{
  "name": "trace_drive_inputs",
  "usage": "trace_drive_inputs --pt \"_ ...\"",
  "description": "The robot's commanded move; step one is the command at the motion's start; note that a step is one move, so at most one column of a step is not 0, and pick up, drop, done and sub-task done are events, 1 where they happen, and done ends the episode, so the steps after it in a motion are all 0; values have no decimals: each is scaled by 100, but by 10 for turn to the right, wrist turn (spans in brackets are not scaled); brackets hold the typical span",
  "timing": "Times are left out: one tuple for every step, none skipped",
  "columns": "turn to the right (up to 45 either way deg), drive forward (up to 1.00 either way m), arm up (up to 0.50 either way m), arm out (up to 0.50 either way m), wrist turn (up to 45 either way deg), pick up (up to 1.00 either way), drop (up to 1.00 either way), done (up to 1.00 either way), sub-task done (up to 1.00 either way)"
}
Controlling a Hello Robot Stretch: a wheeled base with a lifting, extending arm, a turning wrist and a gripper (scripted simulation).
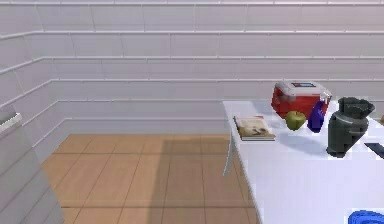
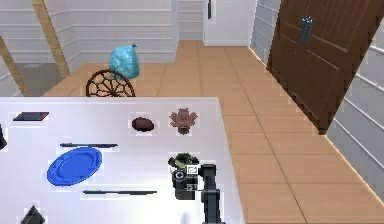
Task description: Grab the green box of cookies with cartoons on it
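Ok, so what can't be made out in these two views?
- End effector, arm side view: its far end is too small against the table to tell whether it holds anything.
- Flat printed item, forward view: too small to tell book from box.
- Blue thing, forward view: cut off by the bottom edge.
- Dark blob and brownish blob, arm side view: too small to name.

Dark square-section arm (image 2: pixel 212 198), plain black bar. Two small white squares with black marks (image 2: pixel 181 179) at its far end (tag-like). Dark-bodied gripper (image 2: pixel 183 160), two thin fingers.
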Motion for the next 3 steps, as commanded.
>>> trace_drive_inputs --pt "0 0 0 0 0 100 0 0 0" --pt "0 0 10 0 0 0 0 0 0" --pt "0 0 0 0 0 0 0 100 0"
